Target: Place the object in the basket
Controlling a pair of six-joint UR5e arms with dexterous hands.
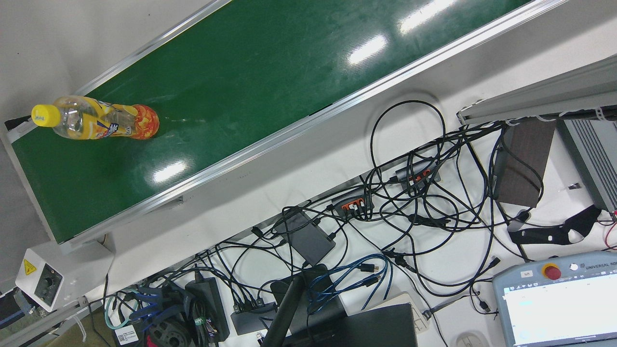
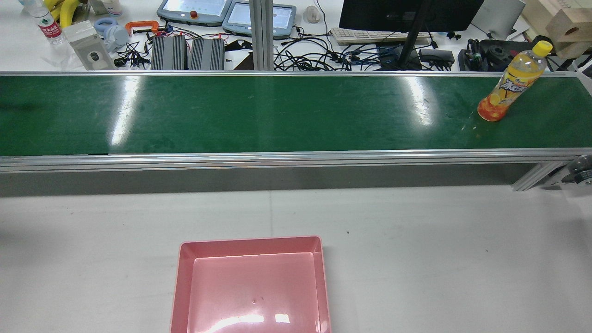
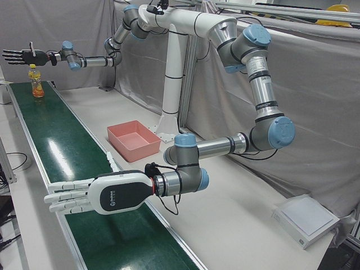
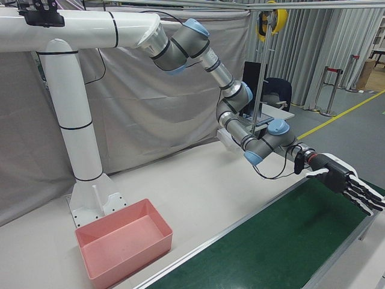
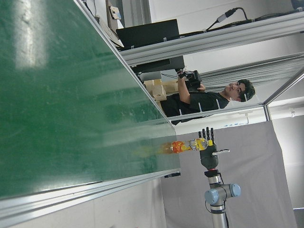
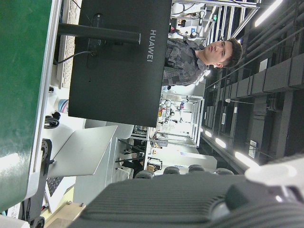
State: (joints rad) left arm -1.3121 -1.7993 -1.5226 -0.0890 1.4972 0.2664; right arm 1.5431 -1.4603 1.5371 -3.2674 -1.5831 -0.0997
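1. long green belt (image 2: 277,113), running across the station.
2. pink basket (image 2: 252,282), empty, on the white table beside it.
3. left hand (image 3: 84,194) and right hand (image 4: 346,180), both spread flat over the belt, holding nothing.
4. orange bottle (image 2: 508,88), upright at the belt's right end.

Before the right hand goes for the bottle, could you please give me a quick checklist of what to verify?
1. Bottle upright on the belt: ok.
2. Right hand open, fingers spread: ok.
3. Right hand lined up with the bottle: cannot tell; it hangs near the cap, not gripping.
4. Basket empty and on the table: ok.
5. Left hand out of the way: ok; it is open at the belt's other end.
6. Belt stopped: cannot tell.
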